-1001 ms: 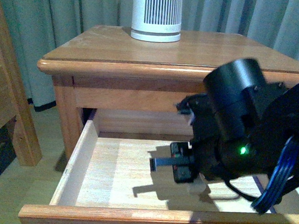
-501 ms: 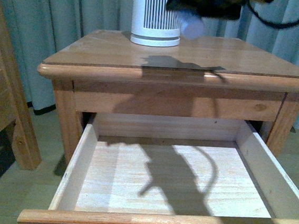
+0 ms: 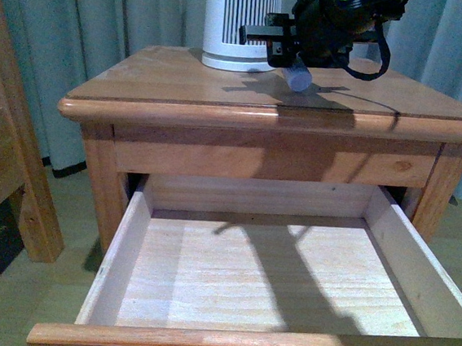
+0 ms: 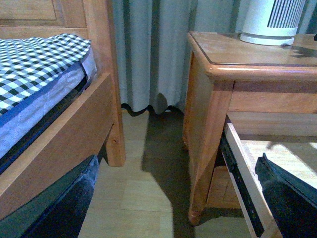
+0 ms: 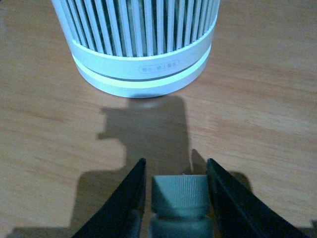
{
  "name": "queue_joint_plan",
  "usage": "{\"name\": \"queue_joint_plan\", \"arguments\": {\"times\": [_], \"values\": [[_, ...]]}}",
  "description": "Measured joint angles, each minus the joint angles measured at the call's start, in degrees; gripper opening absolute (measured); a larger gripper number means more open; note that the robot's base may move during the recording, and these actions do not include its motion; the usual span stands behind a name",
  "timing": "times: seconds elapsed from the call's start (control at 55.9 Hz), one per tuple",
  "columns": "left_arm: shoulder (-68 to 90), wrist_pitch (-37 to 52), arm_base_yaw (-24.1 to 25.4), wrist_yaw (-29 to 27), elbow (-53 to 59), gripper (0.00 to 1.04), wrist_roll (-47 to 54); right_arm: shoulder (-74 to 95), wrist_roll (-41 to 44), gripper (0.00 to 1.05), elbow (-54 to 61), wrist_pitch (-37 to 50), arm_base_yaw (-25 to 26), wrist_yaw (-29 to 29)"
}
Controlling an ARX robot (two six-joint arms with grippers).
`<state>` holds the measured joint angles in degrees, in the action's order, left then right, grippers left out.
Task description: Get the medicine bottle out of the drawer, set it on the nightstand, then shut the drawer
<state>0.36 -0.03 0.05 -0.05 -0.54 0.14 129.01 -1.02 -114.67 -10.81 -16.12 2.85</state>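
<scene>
My right gripper (image 3: 295,61) is shut on the small white medicine bottle (image 3: 298,75) and holds it just above the nightstand's top (image 3: 183,74), in front of the white slatted appliance. In the right wrist view the bottle's ribbed cap (image 5: 179,195) sits between my two black fingers, with the gripper (image 5: 177,191) over the glossy wood. The taller drawer (image 3: 248,338) stands pulled wide out, its pale inside bare. My left gripper (image 4: 178,198) is open, low beside the nightstand's side (image 4: 198,129) and the drawer's rail.
The white slatted appliance (image 3: 239,18) stands at the back of the nightstand top, close ahead of the bottle (image 5: 138,44). A bed with checked cover (image 4: 34,59) and wooden frame (image 3: 3,159) is at the left. Grey curtains hang behind.
My right arm rose out of the drawer with the bottle, passed high over the nightstand, and now has come down toward the top in front of the appliance.
</scene>
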Motion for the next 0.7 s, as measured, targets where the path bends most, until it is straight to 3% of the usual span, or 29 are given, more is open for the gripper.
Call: {"name": "queue_joint_plan", "arguments": {"times": [0.197, 0.376, 0.483, 0.697], "values": [[0.0, 0.0, 0.0, 0.0, 0.0, 0.98, 0.0, -2.8, -0.9, 0.72, 4.1, 5.7, -0.2, -2.3], [0.0, 0.0, 0.0, 0.0, 0.0, 0.98, 0.0, -20.0, -2.8, 0.99, 20.0, 13.5, -0.7, -9.9], [0.0, 0.0, 0.0, 0.0, 0.0, 0.98, 0.0, -34.1, -3.3, 0.95, 31.6, 17.1, -1.2, -14.3], [0.0, 0.0, 0.0, 0.0, 0.0, 0.98, 0.0, -60.2, -3.5, 0.56, 61.1, 16.3, 0.7, -17.0]]}}
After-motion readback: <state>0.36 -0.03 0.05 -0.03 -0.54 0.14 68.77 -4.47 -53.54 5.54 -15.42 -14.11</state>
